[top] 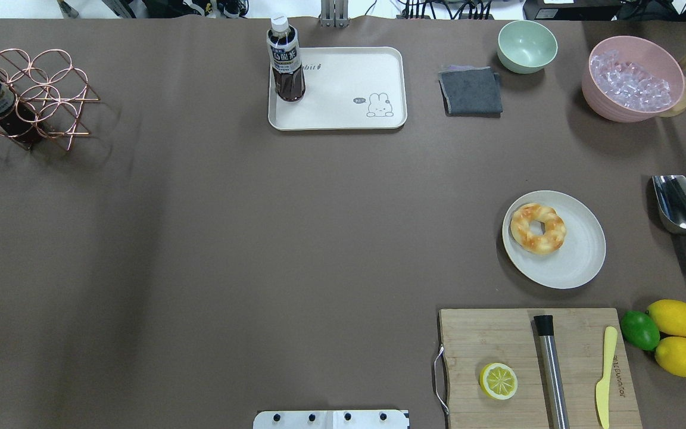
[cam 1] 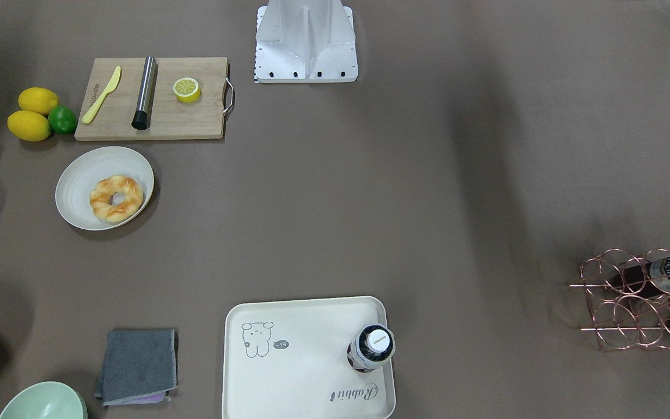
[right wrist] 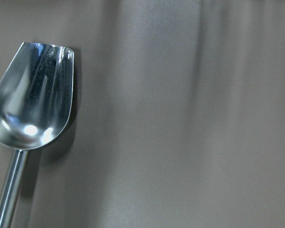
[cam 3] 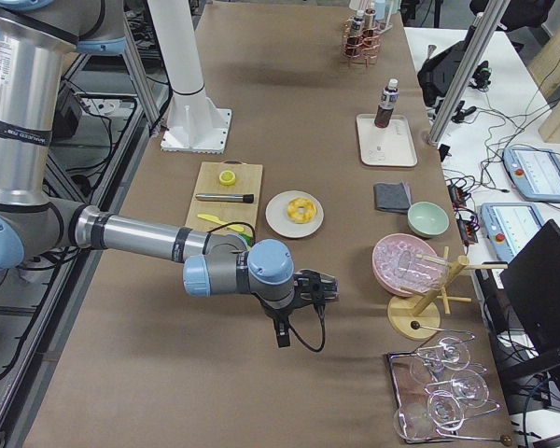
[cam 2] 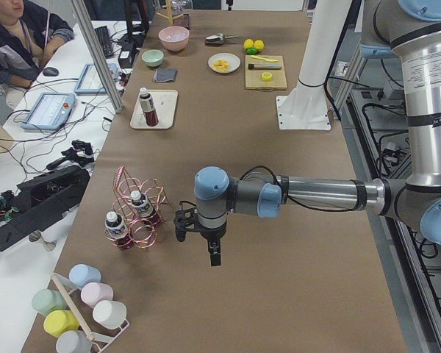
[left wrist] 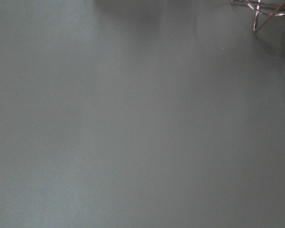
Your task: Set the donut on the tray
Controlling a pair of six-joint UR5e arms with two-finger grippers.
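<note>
Nearest the robot's base, on the near side of the round plate (top: 581, 262), lies the wooden cutting board (top: 486, 333); it carries a halved lemon (top: 498, 381), a steel rod (top: 551, 369) and a yellow knife (top: 604, 375); two whole lemons (top: 675, 317) and a lime (top: 639, 330) sit just off its right end. The donut (top: 538, 228) lies flat on the plate's left part. Right of the plate rests a metal scoop (top: 679, 205); the right gripper (cam 3: 327, 287) hangs above the table on that side, and I cannot tell whether its fingers are spread or pressed together. Beyond the plate come a folded grey cloth (top: 471, 89), a green bowl (top: 526, 44) and a pink bowl of ice (top: 629, 89). Far and left of the plate is the tray (top: 343, 89); a dark bottle (top: 285, 59) stands upright at the middle of its left end. Farthest left of the plate stands a copper wire rack (top: 27, 95) holding bottles; the left gripper (cam 2: 182, 224) hovers beside it, its state impossible to tell.
</note>
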